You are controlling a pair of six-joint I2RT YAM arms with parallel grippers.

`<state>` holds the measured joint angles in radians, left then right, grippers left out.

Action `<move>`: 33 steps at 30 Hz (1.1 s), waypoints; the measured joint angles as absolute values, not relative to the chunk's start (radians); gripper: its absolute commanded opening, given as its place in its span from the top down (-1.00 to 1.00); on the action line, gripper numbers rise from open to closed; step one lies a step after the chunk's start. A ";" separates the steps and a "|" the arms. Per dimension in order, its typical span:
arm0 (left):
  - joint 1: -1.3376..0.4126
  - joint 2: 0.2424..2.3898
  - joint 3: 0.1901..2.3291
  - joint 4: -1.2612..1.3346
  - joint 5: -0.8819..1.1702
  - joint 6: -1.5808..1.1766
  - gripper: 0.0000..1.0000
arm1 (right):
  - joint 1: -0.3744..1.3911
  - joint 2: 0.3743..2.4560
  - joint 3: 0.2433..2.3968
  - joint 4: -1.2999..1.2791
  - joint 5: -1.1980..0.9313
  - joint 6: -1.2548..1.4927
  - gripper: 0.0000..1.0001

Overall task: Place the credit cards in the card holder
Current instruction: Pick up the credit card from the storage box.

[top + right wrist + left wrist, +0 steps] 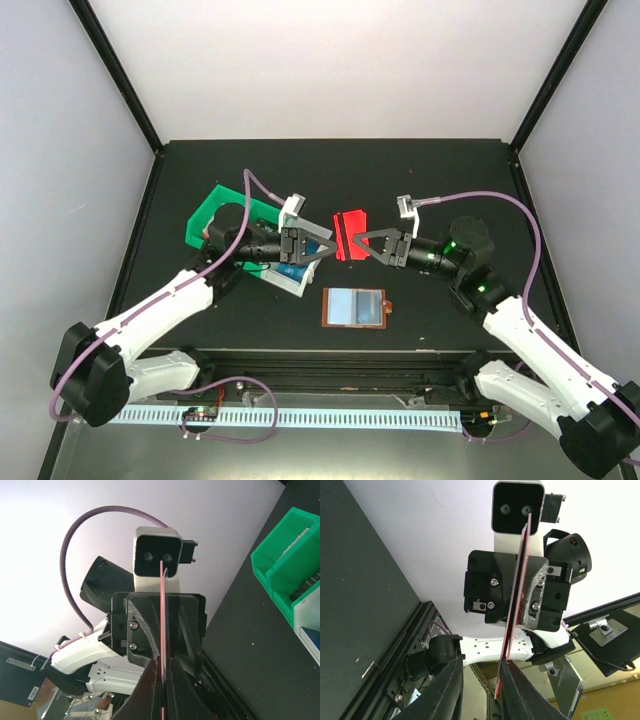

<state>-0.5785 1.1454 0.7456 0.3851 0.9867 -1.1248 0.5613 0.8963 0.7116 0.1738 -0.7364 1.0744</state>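
A red credit card (350, 235) is held level above the table's middle, between my two grippers, which face each other. My right gripper (360, 241) is shut on its right end; in the right wrist view the card (163, 605) runs straight up from the pinched jaws (163, 664). My left gripper (329, 244) is open around the card's left end. In the left wrist view the card (516, 615) lies against one finger (520, 690), with a gap to the other. The brown card holder (355, 307) lies open and flat nearer the arms, snap tab to the right.
A green bin (215, 215) and a white bin (285, 280) stand under and behind my left arm; the green bin (285, 565) also shows in the right wrist view. Something blue (312, 246) shows below the left gripper. Black frame posts rise at the table's far corners.
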 measured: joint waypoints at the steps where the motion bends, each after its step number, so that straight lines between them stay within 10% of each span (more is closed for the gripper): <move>1: -0.579 1.143 0.743 0.385 0.987 -1.122 0.55 | 0.561 0.894 0.712 0.177 -0.736 1.079 0.98; 20: -0.624 1.198 0.827 0.274 1.001 -1.021 0.49 | 0.552 0.906 0.709 0.221 -0.772 1.132 0.98; 33: -0.634 1.197 0.831 0.277 0.992 -1.033 0.97 | 0.554 0.886 0.699 0.157 -0.715 1.081 0.76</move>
<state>-0.6338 1.1969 0.8310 0.2771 0.9916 -1.0332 0.5545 0.8860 0.6987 0.1570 -0.7151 1.0805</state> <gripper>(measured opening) 0.025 0.110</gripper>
